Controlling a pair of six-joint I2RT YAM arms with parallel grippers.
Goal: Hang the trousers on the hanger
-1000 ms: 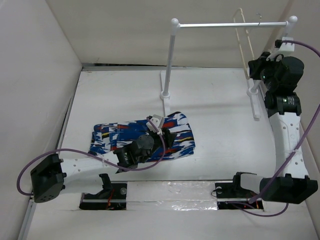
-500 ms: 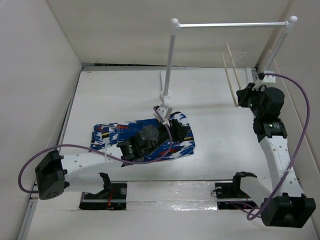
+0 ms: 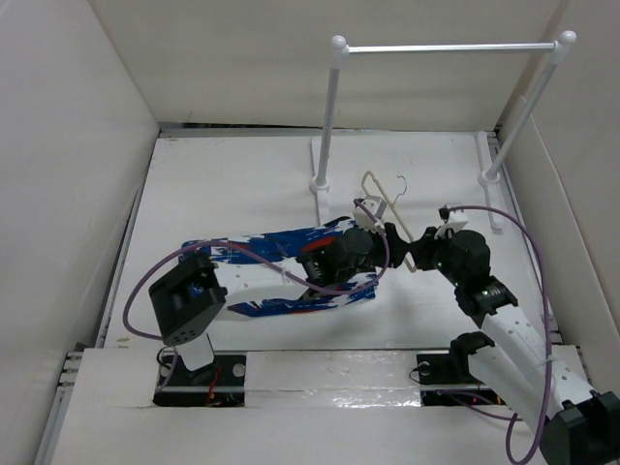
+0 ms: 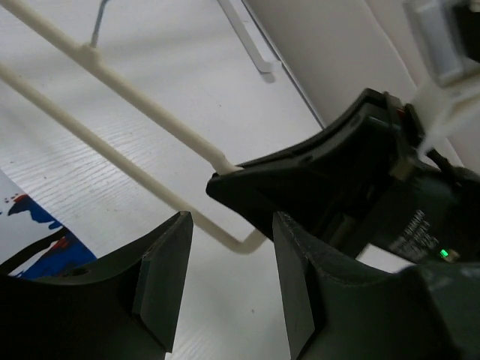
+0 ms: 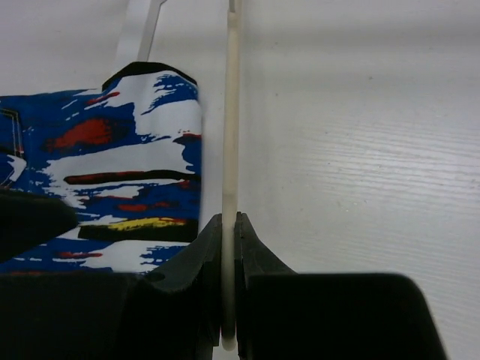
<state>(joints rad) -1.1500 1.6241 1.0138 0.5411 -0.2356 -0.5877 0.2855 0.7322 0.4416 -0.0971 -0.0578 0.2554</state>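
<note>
The blue, white and red printed trousers [image 3: 257,276] lie flat on the table, and their edge shows in the right wrist view [image 5: 112,161]. The cream hanger [image 3: 380,197] is held low over the table just right of the trousers. My right gripper [image 3: 412,256] is shut on one of its bars [image 5: 231,150]. My left gripper [image 3: 383,242] reaches across the trousers' right end. It is open and empty [image 4: 232,292], with the hanger's rounded corner [image 4: 244,241] just beyond its fingertips. The right gripper's black body [image 4: 337,172] is close behind that corner.
The white two-post rail stand [image 3: 329,116] with its metal crossbar [image 3: 446,46] stands at the back, with its feet on the table. White walls close the left, back and right sides. Purple cables loop from both arms.
My right arm has carried the hanger from the rail's right end down to the table beside the trousers. My left arm has swung right across the trousers toward the hanger.
</note>
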